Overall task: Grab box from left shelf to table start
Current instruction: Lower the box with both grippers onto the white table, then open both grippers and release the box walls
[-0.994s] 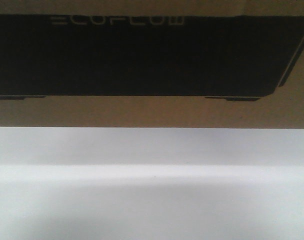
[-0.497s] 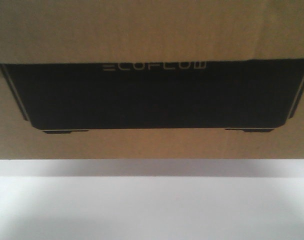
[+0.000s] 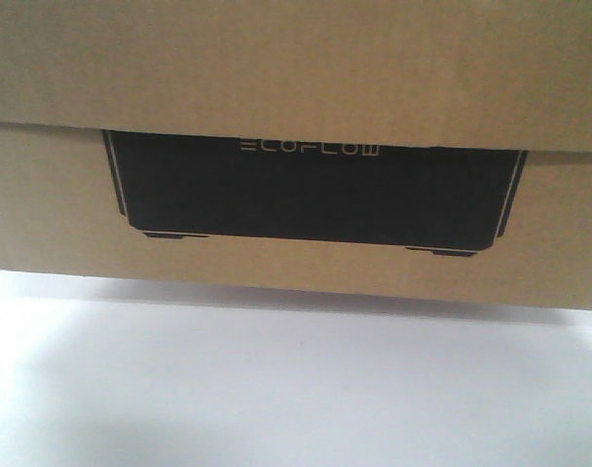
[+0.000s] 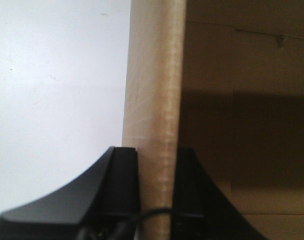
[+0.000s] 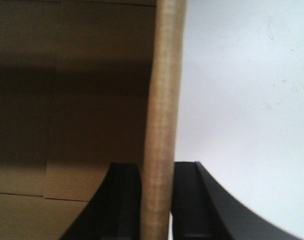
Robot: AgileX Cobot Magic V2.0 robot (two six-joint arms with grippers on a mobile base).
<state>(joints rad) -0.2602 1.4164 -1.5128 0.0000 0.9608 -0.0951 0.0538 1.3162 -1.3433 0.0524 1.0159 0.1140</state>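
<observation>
Box [image 3: 296, 88], a brown cardboard carton, is filling the upper part of the front view, its sides running off the frame at 9 and 3 o'clock and its top cut off at 12 o'clock. Its black printed panel [image 3: 311, 195] is showing pale "ECOFLOW" lettering, partly overhung by a cardboard flap. At 6 o'clock the white tabletop [image 3: 296, 389] is lying below the carton; whether the carton is touching it cannot be told. Only the wrist views are showing the arms: the left end effector [image 4: 157, 200] is clamping one upright cardboard wall edge between its dark fingers [image 4: 119, 190], and the right end effector [image 5: 157, 200] is likewise clenching another wall edge. Both views are revealing a shadowed interior; its contents cannot be made out.
</observation>
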